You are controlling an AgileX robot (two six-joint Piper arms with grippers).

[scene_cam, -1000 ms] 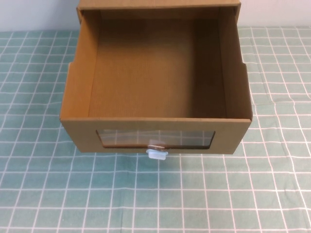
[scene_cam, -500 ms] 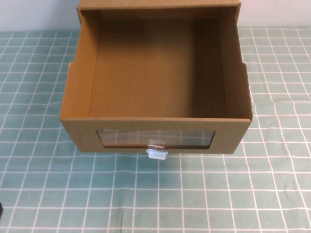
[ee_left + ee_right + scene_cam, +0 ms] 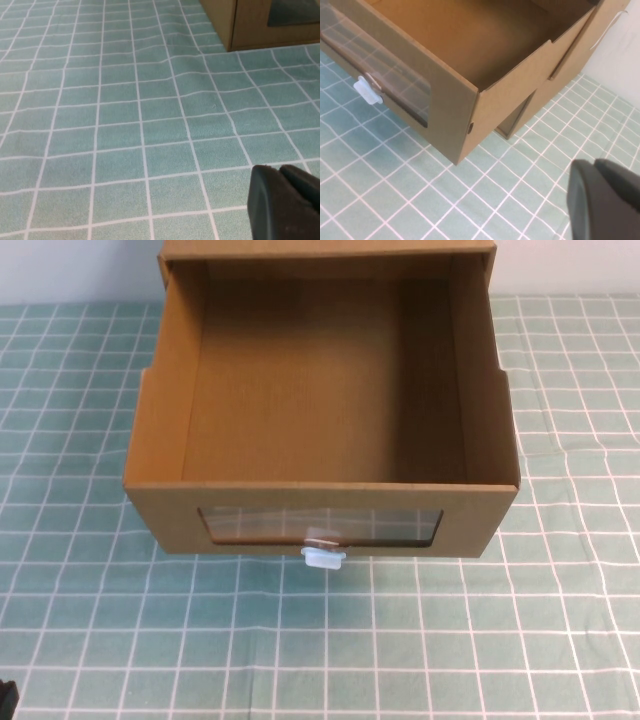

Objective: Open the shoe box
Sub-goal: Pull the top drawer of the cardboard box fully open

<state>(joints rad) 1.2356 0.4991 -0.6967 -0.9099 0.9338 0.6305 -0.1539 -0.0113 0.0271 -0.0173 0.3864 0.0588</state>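
Already the shoe box drawer (image 3: 330, 502) sits out, floor bare — left tool (image 3: 278, 169), right tool (image 3: 594, 162) closed, off its front corners.

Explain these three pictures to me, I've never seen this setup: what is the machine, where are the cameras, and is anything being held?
It is a robot with two arms, each ending in a two-finger gripper. The high view looks down from a raised camera on the robot's own side. The other two pictures come from a camera on each wrist.

On a green checked cloth stands a brown cardboard shoe box. Its drawer is pulled out toward the robot and looks empty. The drawer's front has a clear window and a small white pull tab.

The left gripper is the dark shape in the left wrist view, over bare cloth off the drawer's front left corner. The right gripper is near the drawer's front right corner. Both are shut and hold nothing.
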